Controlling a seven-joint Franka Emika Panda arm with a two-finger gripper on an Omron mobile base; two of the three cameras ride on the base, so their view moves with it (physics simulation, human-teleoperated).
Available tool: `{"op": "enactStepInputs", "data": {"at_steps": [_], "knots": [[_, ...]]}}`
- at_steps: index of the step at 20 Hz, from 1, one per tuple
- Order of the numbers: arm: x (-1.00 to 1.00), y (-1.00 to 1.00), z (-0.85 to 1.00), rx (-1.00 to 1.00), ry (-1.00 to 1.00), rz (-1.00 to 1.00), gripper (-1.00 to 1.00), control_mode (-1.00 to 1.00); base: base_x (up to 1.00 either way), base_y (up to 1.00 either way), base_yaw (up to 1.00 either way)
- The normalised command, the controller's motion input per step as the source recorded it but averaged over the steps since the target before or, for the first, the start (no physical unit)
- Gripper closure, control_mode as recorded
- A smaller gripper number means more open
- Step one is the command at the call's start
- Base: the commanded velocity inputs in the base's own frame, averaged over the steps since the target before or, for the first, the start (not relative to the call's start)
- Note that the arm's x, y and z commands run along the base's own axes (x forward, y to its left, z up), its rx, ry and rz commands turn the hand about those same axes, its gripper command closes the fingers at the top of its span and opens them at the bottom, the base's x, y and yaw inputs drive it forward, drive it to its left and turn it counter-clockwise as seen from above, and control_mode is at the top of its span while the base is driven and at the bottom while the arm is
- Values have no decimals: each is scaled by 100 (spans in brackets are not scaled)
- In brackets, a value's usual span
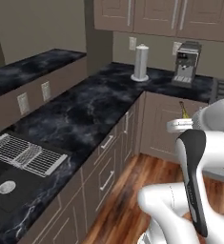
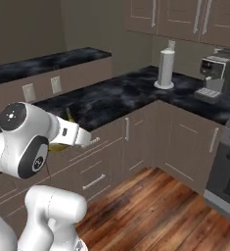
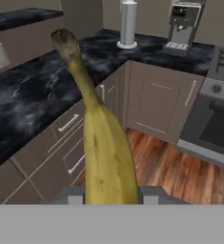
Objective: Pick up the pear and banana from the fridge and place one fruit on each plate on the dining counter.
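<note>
The banana (image 3: 106, 157) is held tight in the gripper (image 3: 108, 196), with one small dark finger tip (image 3: 75, 199) pressed on each side of its thick end. In the hand view the banana is seen standing up from the gripper, long and yellow with brown specks, and its dark stem end is tipped toward the top left.

In the left base view only the tip of the banana (image 1: 184, 112) can be seen, poking up behind the white arm (image 1: 194, 176) on the right. In the right base view a bit of the banana (image 2: 65, 128) is seen beside the white hand, low on the left. The banana is held up in the air, in front of the brown cabinets (image 1: 108, 167) and above the wood floor (image 2: 155, 211).

A black counter (image 1: 80, 114) with white veins is seen bent around the corner of the room. A white paper towel roll (image 1: 141, 63) is stood upright on it near the corner. A coffee machine (image 1: 186, 64) is stood on the counter to the right of the roll, a little apart from it. A dark sink (image 1: 8, 188) with a white wire rack (image 1: 25, 153) beside it is set into the near left part of the counter. A stove (image 3: 213, 114) is seen at the right side of the hand view.
</note>
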Motion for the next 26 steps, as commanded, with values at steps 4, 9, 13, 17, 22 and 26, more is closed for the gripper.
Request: {"op": "enactStepInputs", "data": {"at_steps": [4, 9, 13, 17, 22, 26], "knots": [[0, 0, 0, 0, 0, 0, 100, 100, -48, 43, 51], [0, 0, 0, 0, 0, 0, 100, 100, -61, 50, 42], [0, 0, 0, 0, 0, 0, 100, 100, -70, 67, 29], [0, 0, 0, 0, 0, 0, 100, 100, -62, 82, 25], [0, 0, 0, 0, 0, 0, 100, 100, -71, 92, 20], [0, 0, 0, 0, 0, 0, 100, 100, -72, 98, 14]]}}
